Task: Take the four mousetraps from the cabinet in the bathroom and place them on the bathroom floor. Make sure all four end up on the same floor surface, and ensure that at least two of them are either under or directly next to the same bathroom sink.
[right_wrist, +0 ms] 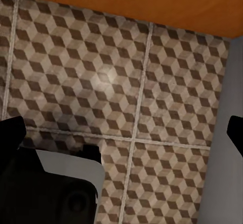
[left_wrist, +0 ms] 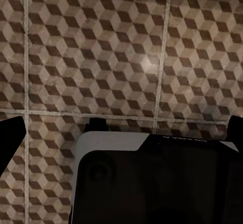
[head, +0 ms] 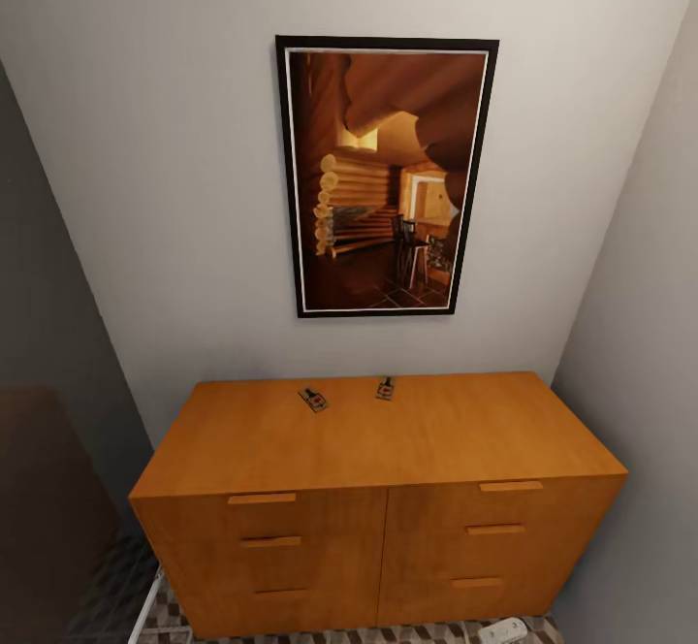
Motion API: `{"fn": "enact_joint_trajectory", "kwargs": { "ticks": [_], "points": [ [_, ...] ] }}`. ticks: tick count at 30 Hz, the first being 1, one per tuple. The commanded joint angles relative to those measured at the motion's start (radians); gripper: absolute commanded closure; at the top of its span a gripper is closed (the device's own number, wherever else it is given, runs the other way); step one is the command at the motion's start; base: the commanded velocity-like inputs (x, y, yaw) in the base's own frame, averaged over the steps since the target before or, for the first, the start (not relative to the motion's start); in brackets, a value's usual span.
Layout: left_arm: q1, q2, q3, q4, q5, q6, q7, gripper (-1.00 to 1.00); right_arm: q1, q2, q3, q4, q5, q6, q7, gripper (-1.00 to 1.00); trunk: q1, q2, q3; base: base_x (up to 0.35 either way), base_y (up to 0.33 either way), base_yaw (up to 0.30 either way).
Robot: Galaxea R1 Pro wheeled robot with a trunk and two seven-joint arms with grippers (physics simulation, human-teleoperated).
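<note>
A pale wall [head: 194, 188] rises ahead, carrying a large dark-framed picture [head: 386, 177] of a log interior. Below it stands the cabinet [head: 378, 489], low, wide and orange-brown, with two columns of drawer fronts and bar handles, all shut. Its flat top serves as the surface, and two mousetraps lie there near the back edge, well apart from the front: the left mousetrap [head: 313, 399] sits slightly askew, the right mousetrap [head: 385, 389] just beside the middle line. The other two are not on show here, so they are either already dealt with or yet to be found.

The bathroom floor [left_wrist: 96, 57] with its cube-patterned tiles spreads under both wrist cameras, and the cabinet's lower edge runs along the far side of the right wrist view.

The left claw [left_wrist: 121, 133] hangs low over the tiles, its dark fingertips at the two sides of the view, wide apart and empty. The right claw [right_wrist: 124, 133] looks the same: fingers spread, nothing between them.

The step in hand seems to be the approach to the cabinet for a pick-up. The next move calls for raising one arm above the top and reaching to the back, then closing carefully on a thin, flat board.
</note>
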Motion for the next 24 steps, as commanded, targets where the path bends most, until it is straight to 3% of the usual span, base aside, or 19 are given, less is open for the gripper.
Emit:
{"fn": "enact_joint_trajectory", "kwargs": {
  "ticks": [1,4,5,8,9,16,24],
  "points": [
    [-0.001,0.003,-0.005,-0.011,0.007,0.006,0.002,-1.0,-0.001,0.001,-0.007,-0.003,0.011,0.009,0.006,-1.0,0.001,-0.002,-0.002,0.0,0.0,0.0],
    [-0.001,0.005,-0.005,-0.069,0.006,0.037,0.003,-1.0,-0.001,0.002,-0.006,-0.005,0.016,0.019,0.006,-1.0,0.001,-0.002,-0.002,0.0,0.0,0.0],
    [-0.001,0.007,-0.006,-0.219,0.005,0.169,0.004,-1.0,-0.001,0.007,-0.005,-0.083,0.021,0.059,0.003,-1.0,0.001,-0.002,-0.002,0.0,0.0,0.0],
    [-0.001,0.009,-0.006,-0.286,0.005,0.219,0.004,-1.0,-0.001,0.008,-0.006,-0.142,0.021,0.103,0.003,-1.0,0.001,-0.002,-0.002,0.0,0.0,0.0],
    [-0.001,0.011,-0.005,-0.39,0.002,0.287,0.005,-1.0,-0.001,0.009,-0.005,-0.26,0.021,0.174,0.003,-1.0,0.001,-0.002,-0.002,0.0,0.0,0.0],
    [-0.001,0.016,-0.004,-0.551,-0.008,0.389,0.005,-1.0,0.002,0.015,-0.005,-0.427,0.016,0.294,0.006,-1.0,0.001,-0.002,-0.002,0.0,0.0,0.0],
    [-0.005,0.018,-0.004,-0.725,-0.013,0.504,0.008,-1.0,-0.013,0.018,-0.002,-0.529,0.009,0.395,0.009,-1.0,0.001,-0.002,-0.002,0.0,0.0,0.0]
  ]
}}
